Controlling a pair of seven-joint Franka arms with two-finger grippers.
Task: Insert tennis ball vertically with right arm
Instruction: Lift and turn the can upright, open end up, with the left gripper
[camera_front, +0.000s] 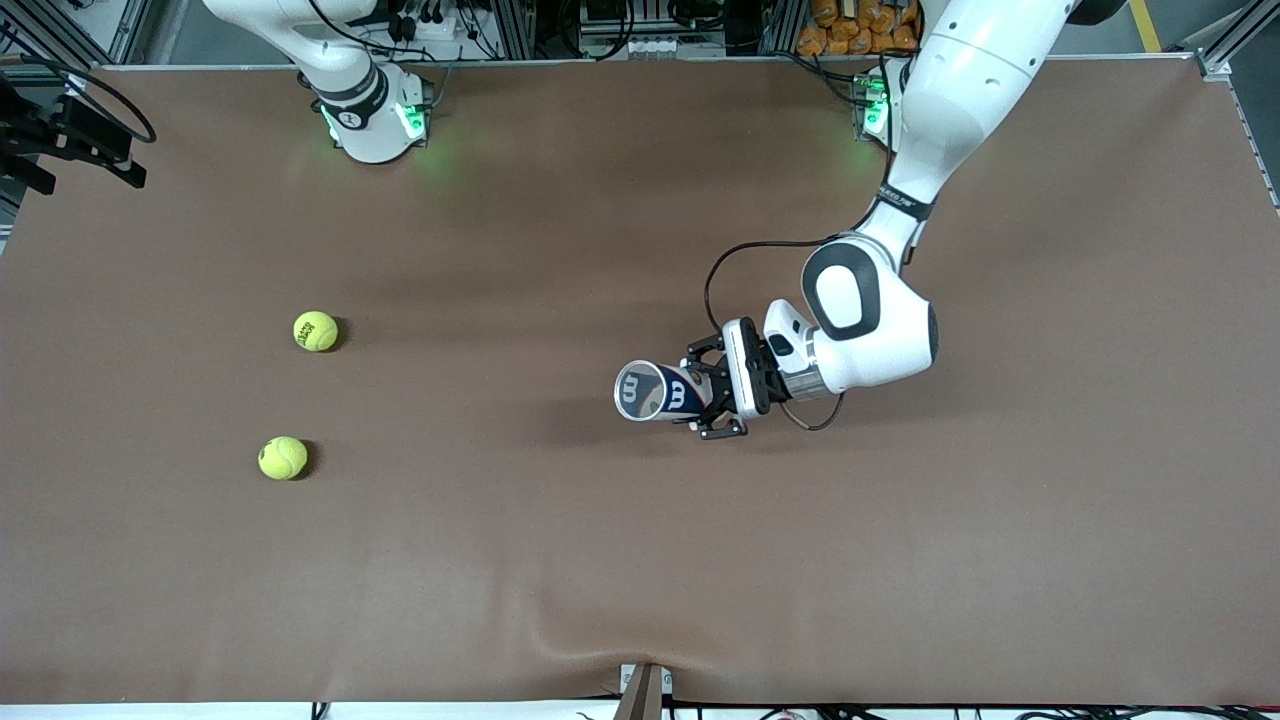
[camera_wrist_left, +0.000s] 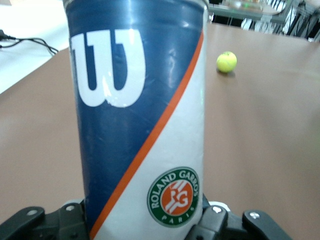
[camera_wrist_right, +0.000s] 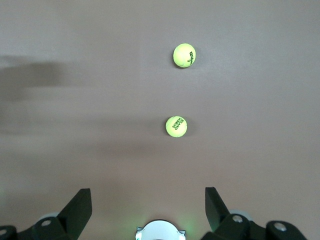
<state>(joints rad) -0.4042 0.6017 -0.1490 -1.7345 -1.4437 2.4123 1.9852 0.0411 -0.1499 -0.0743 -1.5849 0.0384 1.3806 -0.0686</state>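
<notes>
2 fuzzy yellow-green tennis balls lie on the brown table (camera_front: 560, 560) toward the right arm's end: 1st ball (camera_front: 316, 331), and 2nd ball (camera_front: 283, 458) nearer the front camera than the 1st. Right gripper (camera_wrist_right: 148, 207) hangs spread wide, empty, high over the table, looking down on both balls. Left gripper (camera_front: 714, 396) pinches the blue-and-white cylindrical ball can (camera_front: 660, 392), well apart from the 1st ball, toward the left arm's end.

Front cam: high, facing the arm bases, covers the whole brown table (camera_front: 640, 560). Left wrist cam: very close on the blue-and-white tennis ball can (camera_wrist_left: 137, 120), looking along the tabletop. Right wrist cam: high, looking straight down; shares both yellow-green tennis balls (camera_wrist_right: 176, 126) with front.
</notes>
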